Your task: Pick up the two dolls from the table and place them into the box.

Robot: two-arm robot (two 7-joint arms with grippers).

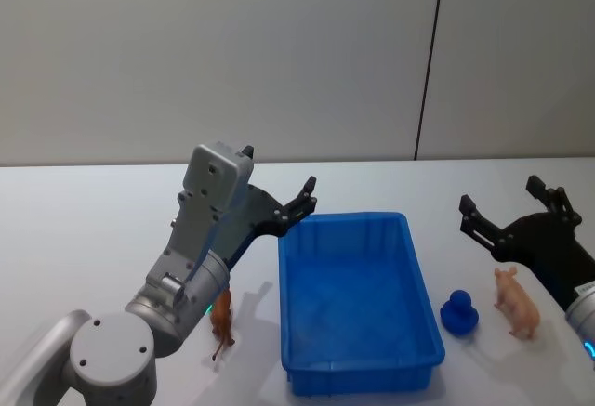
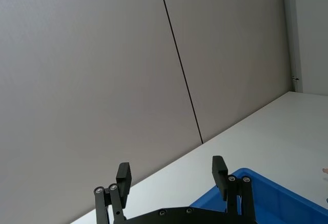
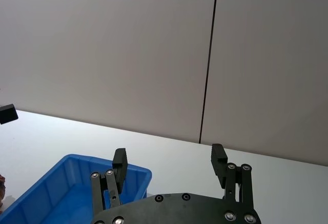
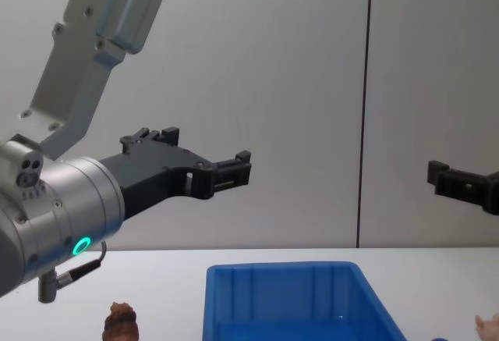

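Observation:
The blue box (image 1: 361,370) stands mid-table, with nothing visible inside. A reddish-brown doll (image 1: 221,318) stands on the table just left of the box, below my left arm. A pale pink doll (image 1: 517,302) stands to the right of the box. My left gripper (image 1: 305,200) hovers open and empty above the box's far left corner. My right gripper (image 1: 507,203) hangs open and empty above the pink doll. From the chest view the brown doll (image 4: 121,321) and the box (image 4: 281,268) sit low, with the left gripper (image 4: 240,169) well above them.
A small blue toy (image 1: 459,314) sits between the box and the pink doll. The white table runs back to a grey wall with a vertical seam. Bare tabletop lies behind the box and at the far left.

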